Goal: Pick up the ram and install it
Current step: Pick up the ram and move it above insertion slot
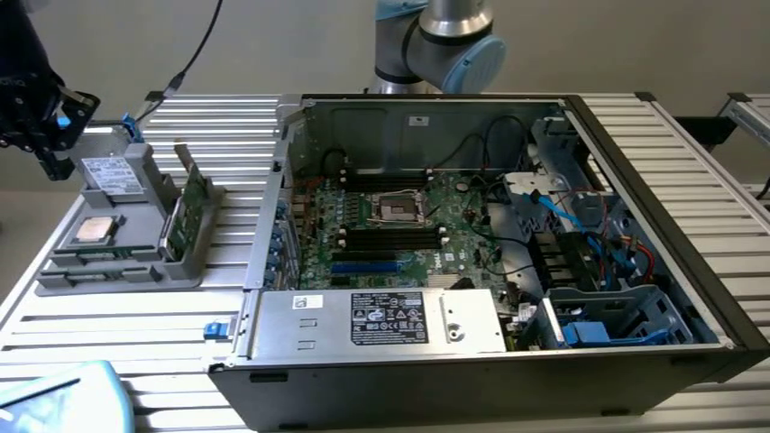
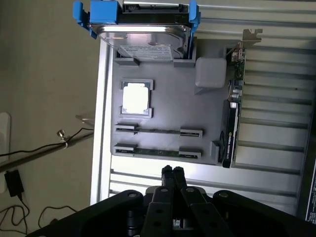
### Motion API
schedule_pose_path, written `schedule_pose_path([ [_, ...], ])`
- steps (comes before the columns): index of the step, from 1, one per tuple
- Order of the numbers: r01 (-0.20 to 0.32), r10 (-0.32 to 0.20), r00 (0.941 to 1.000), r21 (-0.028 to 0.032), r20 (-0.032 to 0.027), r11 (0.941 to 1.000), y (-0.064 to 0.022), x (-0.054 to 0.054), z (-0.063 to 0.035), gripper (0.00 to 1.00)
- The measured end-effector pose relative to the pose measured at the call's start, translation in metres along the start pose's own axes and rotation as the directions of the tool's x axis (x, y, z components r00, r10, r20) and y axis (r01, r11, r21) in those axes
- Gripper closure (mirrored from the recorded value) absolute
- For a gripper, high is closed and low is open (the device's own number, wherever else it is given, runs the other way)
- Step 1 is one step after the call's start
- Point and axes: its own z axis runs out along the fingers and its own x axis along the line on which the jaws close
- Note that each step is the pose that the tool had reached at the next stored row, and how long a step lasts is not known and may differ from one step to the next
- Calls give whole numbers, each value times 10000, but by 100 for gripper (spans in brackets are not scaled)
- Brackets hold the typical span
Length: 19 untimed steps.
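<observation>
Over the desk (image 2: 276, 143), near the gray holder tray (image 2: 207, 106), the end effector (image 2: 173, 171) hovers with its fingers pressed together, gripping nothing. The ram (image 2: 158, 151) sits edge-up in the tray slot nearest it, well apart from the open computer case (image 1: 457, 392). The approach for pick-up seems to be in hand. A grasp would call for parted fingers squared across the thin stick.

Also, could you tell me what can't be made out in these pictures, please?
Wrist view: the ram sits edge-on in the grey tray, hiding its chips and label.
Exterior view: the contacts inside the empty motherboard memory slots are too small to make out.
Wrist view: the frame edge cuts off the drive.
</observation>
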Motion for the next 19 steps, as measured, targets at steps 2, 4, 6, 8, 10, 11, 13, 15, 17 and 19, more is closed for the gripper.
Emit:
schedule_pose_path([
  [2,0,0,10000,0,0,10000,0,0,0,89],
  [4,0,0,10000,0,1,10000,0,0,0,89],
  [6,0,0,10000,0,1,10000,0,0,0,89],
  [8,0,0,10000,0,1,10000,0,0,0,89],
  [10,0,0,10000,0,1,10000,0,0,0,89],
  [11,1,-1,10000,0,1,10000,0,0,0,89],
  [13,54,-54,10000,5,8,10000,1,4,2,89],
  [15,327,-327,9995,34,6,9995,0,8,1,89],
  [17,688,-688,9976,71,4,9976,0,9,2,89],
  [19,1060,-1060,9944,111,-1,9943,0,9,4,89],
])
